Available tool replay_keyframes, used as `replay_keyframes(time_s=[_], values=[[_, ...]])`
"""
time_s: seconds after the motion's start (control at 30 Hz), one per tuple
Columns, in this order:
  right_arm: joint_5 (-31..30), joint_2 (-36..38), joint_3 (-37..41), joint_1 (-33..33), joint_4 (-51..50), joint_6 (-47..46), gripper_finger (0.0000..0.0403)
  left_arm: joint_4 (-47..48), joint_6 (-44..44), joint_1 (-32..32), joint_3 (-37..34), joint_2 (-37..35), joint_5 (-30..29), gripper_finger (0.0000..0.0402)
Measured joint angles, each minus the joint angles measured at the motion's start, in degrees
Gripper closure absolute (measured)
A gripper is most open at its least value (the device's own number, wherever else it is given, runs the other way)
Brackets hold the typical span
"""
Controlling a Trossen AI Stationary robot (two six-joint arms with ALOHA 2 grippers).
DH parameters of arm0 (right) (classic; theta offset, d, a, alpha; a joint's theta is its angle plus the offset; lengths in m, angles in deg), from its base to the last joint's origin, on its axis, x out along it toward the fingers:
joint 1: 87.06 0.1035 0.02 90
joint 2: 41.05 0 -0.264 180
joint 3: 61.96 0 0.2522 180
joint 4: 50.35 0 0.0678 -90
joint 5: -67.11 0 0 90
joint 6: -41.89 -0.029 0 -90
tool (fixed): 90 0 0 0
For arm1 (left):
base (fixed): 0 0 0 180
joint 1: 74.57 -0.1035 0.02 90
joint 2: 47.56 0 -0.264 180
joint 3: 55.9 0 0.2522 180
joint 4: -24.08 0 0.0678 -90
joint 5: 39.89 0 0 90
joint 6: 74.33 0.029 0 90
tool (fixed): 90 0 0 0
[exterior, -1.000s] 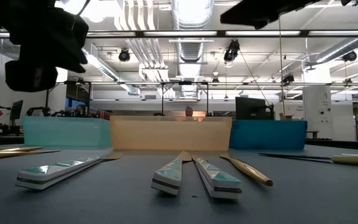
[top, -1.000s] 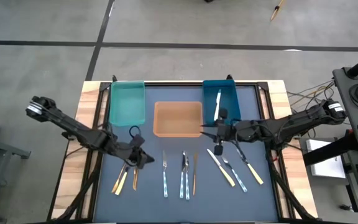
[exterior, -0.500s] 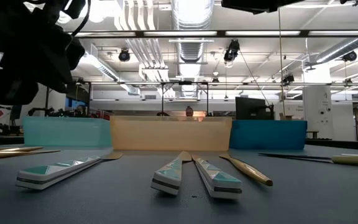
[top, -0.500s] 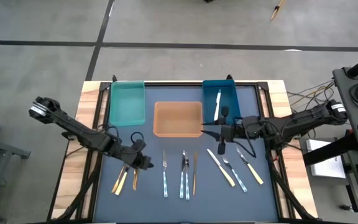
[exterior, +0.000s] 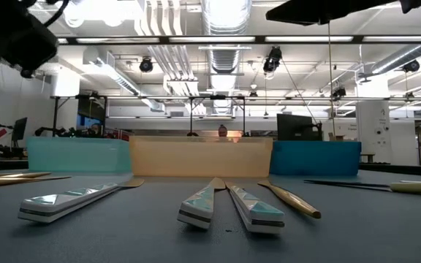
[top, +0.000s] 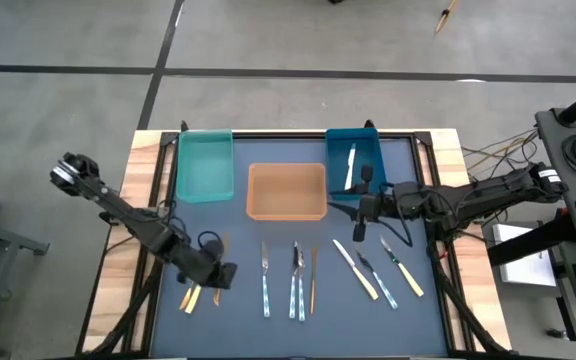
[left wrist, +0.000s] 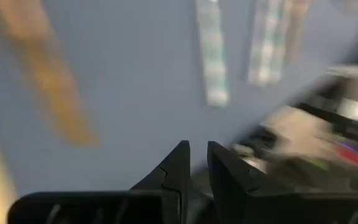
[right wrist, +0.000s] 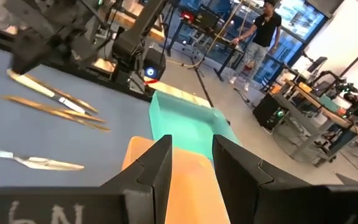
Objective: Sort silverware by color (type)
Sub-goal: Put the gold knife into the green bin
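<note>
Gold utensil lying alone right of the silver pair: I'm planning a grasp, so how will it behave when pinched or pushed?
The gold utensil looks like one slim metal bar, so probably stiff and light. It lies flat on the dark mat, so jaws may slip off its polished surface. Pushed off-centre, it would likely pivot toward the silver pair.

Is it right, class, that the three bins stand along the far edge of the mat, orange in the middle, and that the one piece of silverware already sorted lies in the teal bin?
Not quite. The high view shows the sorted piece of silverware lying in the blue bin; the teal bin holds nothing. The rest stands: the bins line the far edge, with the orange bin in the middle.
</note>
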Motion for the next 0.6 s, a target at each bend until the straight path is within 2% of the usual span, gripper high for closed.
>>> replay_keyframes(time_s=[0.1, 0.23, 0.37, 0.6], values=[[0.0, -0.1, 0.2, 0.0, 0.0, 0.1, 0.0296, 18.5, 0.9, -0.1, 8.2, 1.5, -2.5, 0.0363], [0.0, -0.1, 0.2, -0.4, 0.1, 0.2, 0.0296, 35.0, 1.1, -0.1, 16.5, 5.4, -3.4, 0.0363], [0.0, -0.1, 0.2, -0.7, 0.1, 0.2, 0.0296, 37.2, 1.8, -0.1, 19.8, 8.7, -3.5, 0.0363], [0.0, -0.1, 0.3, -0.9, -1.4, -0.5, 0.0296, 35.9, 2.3, -0.4, 21.1, 14.2, -3.5, 0.0363]])
